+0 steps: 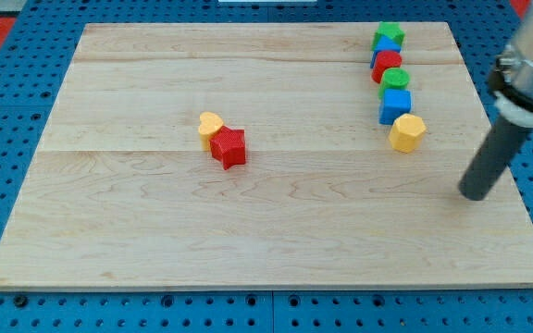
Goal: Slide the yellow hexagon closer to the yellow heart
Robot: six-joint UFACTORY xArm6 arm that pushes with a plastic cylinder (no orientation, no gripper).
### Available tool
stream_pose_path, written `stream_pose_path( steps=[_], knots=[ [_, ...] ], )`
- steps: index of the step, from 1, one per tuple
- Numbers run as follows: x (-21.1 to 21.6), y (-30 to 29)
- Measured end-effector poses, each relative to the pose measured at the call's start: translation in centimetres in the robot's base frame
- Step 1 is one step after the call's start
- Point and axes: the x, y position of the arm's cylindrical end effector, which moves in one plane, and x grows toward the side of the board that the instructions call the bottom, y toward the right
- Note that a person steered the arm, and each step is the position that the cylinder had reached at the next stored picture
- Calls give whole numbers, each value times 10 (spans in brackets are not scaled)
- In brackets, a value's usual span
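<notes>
The yellow hexagon lies at the view's right, at the lower end of a column of blocks. The yellow heart lies near the middle of the board, touching a red star at its lower right. My tip rests on the board at the view's right, below and to the right of the yellow hexagon, apart from it.
Above the hexagon runs a column of touching blocks: a blue cube, a green block, a red block, a blue block and a green star. The wooden board sits on a blue pegboard.
</notes>
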Motion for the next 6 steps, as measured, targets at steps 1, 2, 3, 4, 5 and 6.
stream_pose_path(
  steps=[1,2,3,4,5,6],
  knots=[
    [-29,11],
    [-59,-3],
    [-80,-16],
    [-84,-42],
    [-84,-72],
    [-86,-99]
  ],
)
